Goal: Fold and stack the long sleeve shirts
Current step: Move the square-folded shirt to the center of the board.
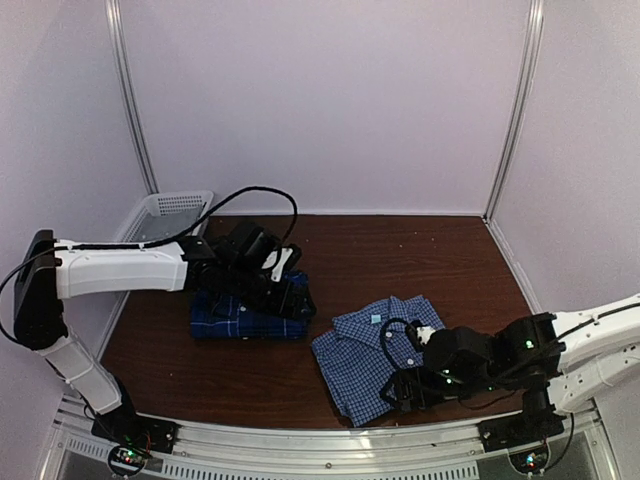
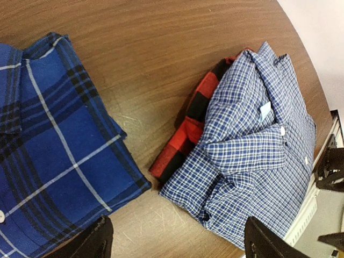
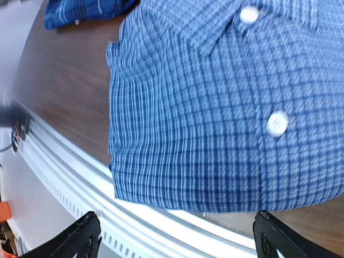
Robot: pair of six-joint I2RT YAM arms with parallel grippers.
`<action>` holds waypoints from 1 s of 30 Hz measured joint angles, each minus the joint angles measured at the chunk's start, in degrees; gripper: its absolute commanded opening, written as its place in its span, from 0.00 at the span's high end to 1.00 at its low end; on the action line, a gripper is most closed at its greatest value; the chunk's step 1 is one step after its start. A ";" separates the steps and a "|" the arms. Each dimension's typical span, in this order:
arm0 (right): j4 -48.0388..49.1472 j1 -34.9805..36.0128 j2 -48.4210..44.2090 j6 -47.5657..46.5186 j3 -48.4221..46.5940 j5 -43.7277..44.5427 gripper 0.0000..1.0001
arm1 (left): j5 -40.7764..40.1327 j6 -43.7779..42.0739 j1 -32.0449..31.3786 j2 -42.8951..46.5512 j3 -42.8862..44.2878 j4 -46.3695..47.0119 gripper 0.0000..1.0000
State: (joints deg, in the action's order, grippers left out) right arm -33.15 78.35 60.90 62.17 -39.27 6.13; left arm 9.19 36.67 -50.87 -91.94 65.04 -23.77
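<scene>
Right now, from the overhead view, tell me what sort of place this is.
Most likely a robotics lab test cell, not a home: plain white wall panels joined by metal posts, and a left arm and right arm bolted to an aluminium rail at a wooden table.

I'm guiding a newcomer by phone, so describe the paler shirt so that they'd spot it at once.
Start at the brown table and look to its near edge, right of centre, beside the right arm. The folded pale shirt lies there. Unlike the dark plaid shirt farther left, with its bold black bands, this one has a fine blue-white small check and white buttons.
</scene>
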 measured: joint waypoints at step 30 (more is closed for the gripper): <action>15.10 -14.88 24.41 0.04 -0.90 0.96 0.00 | -1.86 1.03 8.07 7.21 -3.69 -1.14 0.14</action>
State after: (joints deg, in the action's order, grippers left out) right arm -18.04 63.46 85.32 62.22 -40.16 7.09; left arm 7.33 37.69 -42.81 -84.73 61.34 -24.91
